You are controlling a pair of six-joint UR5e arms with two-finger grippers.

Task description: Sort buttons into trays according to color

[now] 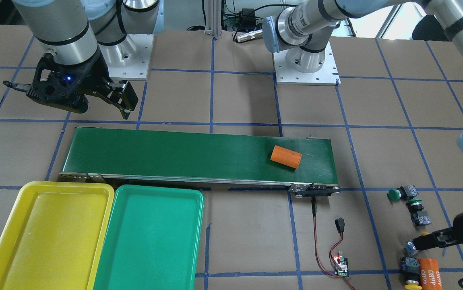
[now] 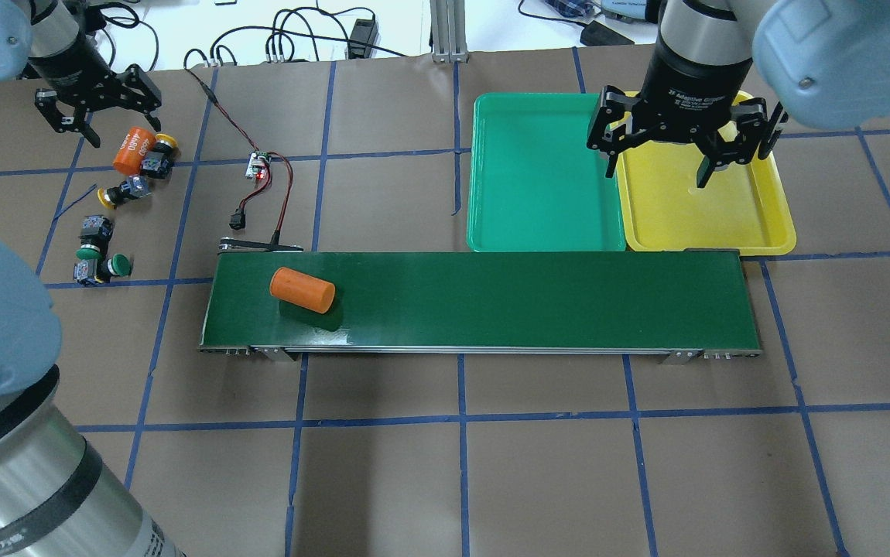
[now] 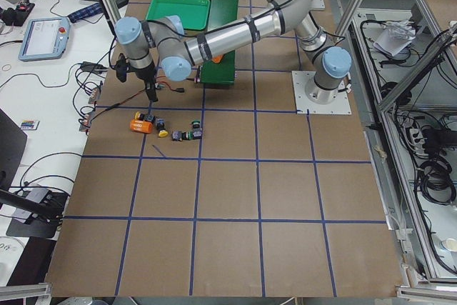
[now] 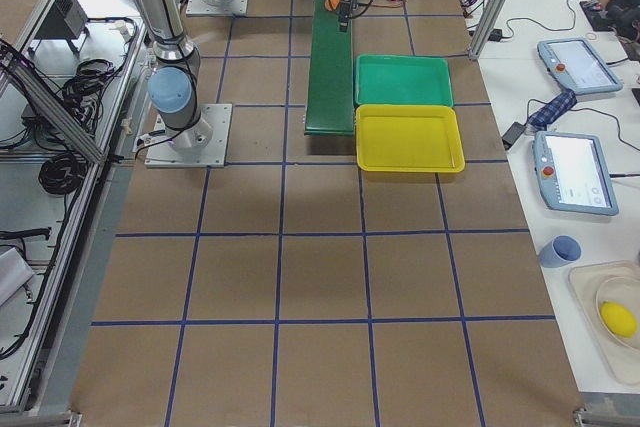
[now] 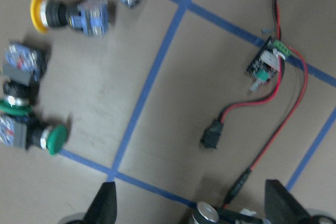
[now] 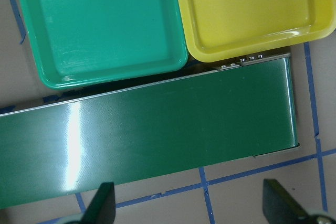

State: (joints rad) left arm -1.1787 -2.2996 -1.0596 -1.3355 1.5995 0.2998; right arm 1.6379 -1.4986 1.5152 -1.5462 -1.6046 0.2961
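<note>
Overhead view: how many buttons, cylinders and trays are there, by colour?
Yellow buttons: 2
Green buttons: 2
Orange cylinders: 2
Yellow tray: 1
Green tray: 1
Total: 8

Noted: yellow tray (image 2: 723,224), green tray (image 2: 538,178); yellow-capped buttons (image 2: 114,196) & green-capped buttons (image 2: 116,266); dark-green belt (image 2: 491,302); brown table (image 2: 538,480) gridded w/ blue tape.

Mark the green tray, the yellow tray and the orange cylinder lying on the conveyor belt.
green tray (image 2: 542,178), overhead view, middle of its bare floor.
yellow tray (image 2: 708,220), overhead view, bare floor.
orange cylinder (image 2: 302,290), overhead view, middle of its side.
</note>
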